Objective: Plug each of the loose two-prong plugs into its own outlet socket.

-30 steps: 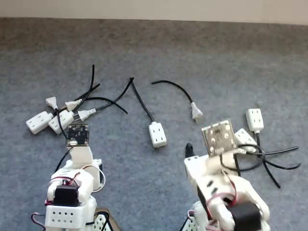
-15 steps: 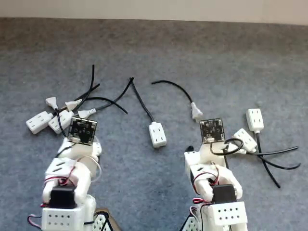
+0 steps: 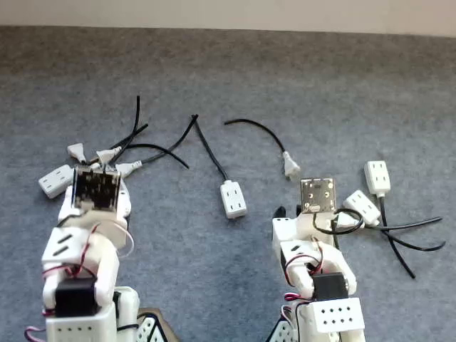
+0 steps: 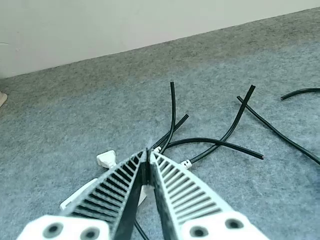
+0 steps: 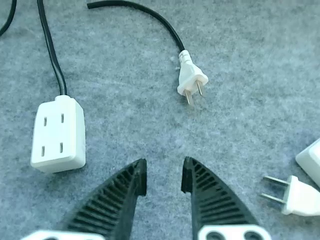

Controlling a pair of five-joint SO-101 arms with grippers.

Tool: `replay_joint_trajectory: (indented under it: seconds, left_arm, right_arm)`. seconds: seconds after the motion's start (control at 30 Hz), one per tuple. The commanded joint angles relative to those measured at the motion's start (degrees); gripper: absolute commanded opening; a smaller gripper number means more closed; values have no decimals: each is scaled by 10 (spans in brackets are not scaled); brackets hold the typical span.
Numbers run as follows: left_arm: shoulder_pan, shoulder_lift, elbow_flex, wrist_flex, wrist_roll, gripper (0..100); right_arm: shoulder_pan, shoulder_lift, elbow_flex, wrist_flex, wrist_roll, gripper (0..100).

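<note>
My left gripper (image 4: 148, 154) is shut and holds nothing; it hovers over the left cluster of black cords, with a small white plug (image 4: 106, 159) just beyond its tips. In the high view the left arm (image 3: 96, 189) sits over two white outlet sockets (image 3: 57, 180) and three loose plugs (image 3: 107, 154). My right gripper (image 5: 164, 176) is open and empty above bare carpet. Ahead of it lie a white two-prong plug (image 5: 191, 79) and, off to one side, a white outlet socket (image 5: 57, 134). Another plug (image 5: 292, 195) lies to the other side.
Right of the right arm (image 3: 317, 196) lie two more outlet sockets (image 3: 377, 177) with tangled black cords (image 3: 406, 239). The middle socket (image 3: 234, 199) and the lone plug (image 3: 291, 167) rest on grey carpet. A pale wall borders the far edge.
The right arm swung from leaning right back to centre, now facing the middle plug. The left arm shifted left and forward over the cluster of sockets and plugs.
</note>
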Motion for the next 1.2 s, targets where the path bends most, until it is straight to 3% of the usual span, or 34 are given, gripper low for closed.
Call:
replay_joint_trajectory:
  seconds: [0.0, 0.3, 0.47, 0.73, 1.0, 1.17]
  left_arm:
    - [-20, 145, -88, -38, 11, 8]
    - [-115, 345, -205, -91, 213, 8]
    - [-124, 342, -153, -56, 340, 7]
    - [-124, 240, -84, -56, 241, 7]
    - [-121, 85, 5, -58, 234, 6]
    - [-120, 109, 8, -93, 222, 7]
  right_arm:
    - [-6, -5, 76, -17, -4, 120]
    - [-6, -5, 76, -17, -4, 120]
    - [-6, -5, 76, -17, -4, 120]
    - [-34, -5, 79, -17, -4, 120]
    - [-36, -5, 80, -17, -4, 120]
    - [-36, -5, 80, -17, -4, 120]
